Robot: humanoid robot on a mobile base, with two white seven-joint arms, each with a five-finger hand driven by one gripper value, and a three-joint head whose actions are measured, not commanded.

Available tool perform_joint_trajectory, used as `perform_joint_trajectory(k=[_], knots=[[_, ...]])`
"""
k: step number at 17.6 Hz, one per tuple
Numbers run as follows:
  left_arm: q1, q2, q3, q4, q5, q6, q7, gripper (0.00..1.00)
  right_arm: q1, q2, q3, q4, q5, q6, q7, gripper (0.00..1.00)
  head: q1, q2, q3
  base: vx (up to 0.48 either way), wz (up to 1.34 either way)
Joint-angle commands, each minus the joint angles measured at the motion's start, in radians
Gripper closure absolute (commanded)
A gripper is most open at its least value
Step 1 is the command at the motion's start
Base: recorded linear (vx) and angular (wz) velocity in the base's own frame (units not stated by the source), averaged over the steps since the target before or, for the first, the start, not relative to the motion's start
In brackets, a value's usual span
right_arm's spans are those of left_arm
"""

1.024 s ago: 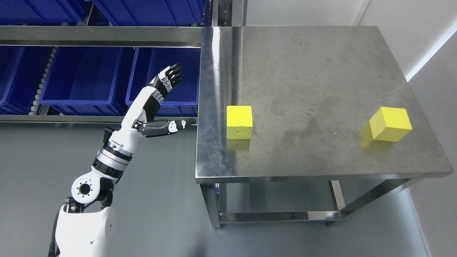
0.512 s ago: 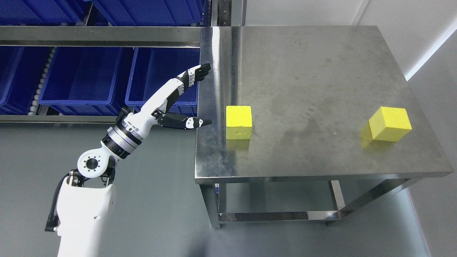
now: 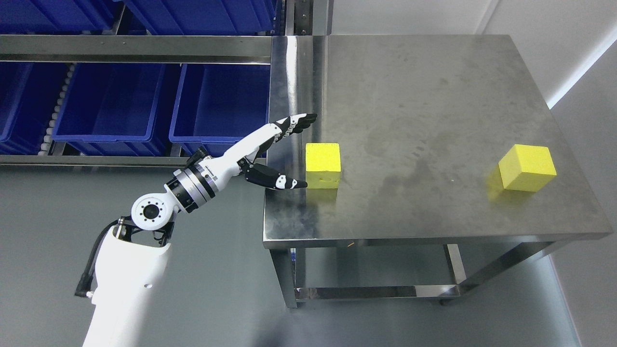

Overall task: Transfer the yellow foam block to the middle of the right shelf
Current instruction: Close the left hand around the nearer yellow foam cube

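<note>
The left hand (image 3: 270,152) is spread wide and empty, fingers above and thumb below, just left of a yellow block (image 3: 323,165) near the steel table's (image 3: 424,96) left edge. The block is nearly cubic, edges square to the table. Another block (image 3: 527,167) sits far right, turned askew.

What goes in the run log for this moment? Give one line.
phase: reach | left hand: open, spread beside near block, no contact seen | far block: right on table | right arm: unseen
</note>
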State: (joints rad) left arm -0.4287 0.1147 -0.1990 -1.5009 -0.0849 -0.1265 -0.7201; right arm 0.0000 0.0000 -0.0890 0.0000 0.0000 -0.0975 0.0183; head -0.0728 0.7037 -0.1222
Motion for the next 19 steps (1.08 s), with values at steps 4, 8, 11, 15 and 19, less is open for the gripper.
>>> perform_joint_trajectory(k=[4,8,11,15,19], knots=[[-0.064,-0.036,-0.117,0.16,-0.024,0.008,-0.001,0.02,-0.002,-0.017,0.0,-0.017,0.0,0.001,0.0,0.0,0.0,0.0,0.0,0.0,-0.01],[-0.104,-0.038,-0.115,0.225,-0.026,0.01,-0.001,0.04,-0.003,-0.017,0.0,-0.017,0.0,0.001,0.0,0.0,0.0,0.0,0.0,-0.012,-0.08],[-0.094,-0.033,-0.106,0.226,-0.024,0.024,-0.004,0.14,-0.003,-0.017,0.0,-0.017,0.0,0.001,0.0,0.0,0.0,0.0,0.0,-0.014,0.01],[-0.084,-0.041,-0.048,0.226,-0.015,0.019,-0.016,0.33,-0.003,-0.017,0.0,-0.017,0.0,0.001,0.0,0.0,0.0,0.0,0.0,0.002,0.03],[-0.076,-0.097,0.067,0.226,0.034,0.001,-0.016,0.56,-0.003,-0.017,0.0,-0.017,-0.001,0.001,0.0,0.0,0.0,0.0,0.0,0.0,0.0]])
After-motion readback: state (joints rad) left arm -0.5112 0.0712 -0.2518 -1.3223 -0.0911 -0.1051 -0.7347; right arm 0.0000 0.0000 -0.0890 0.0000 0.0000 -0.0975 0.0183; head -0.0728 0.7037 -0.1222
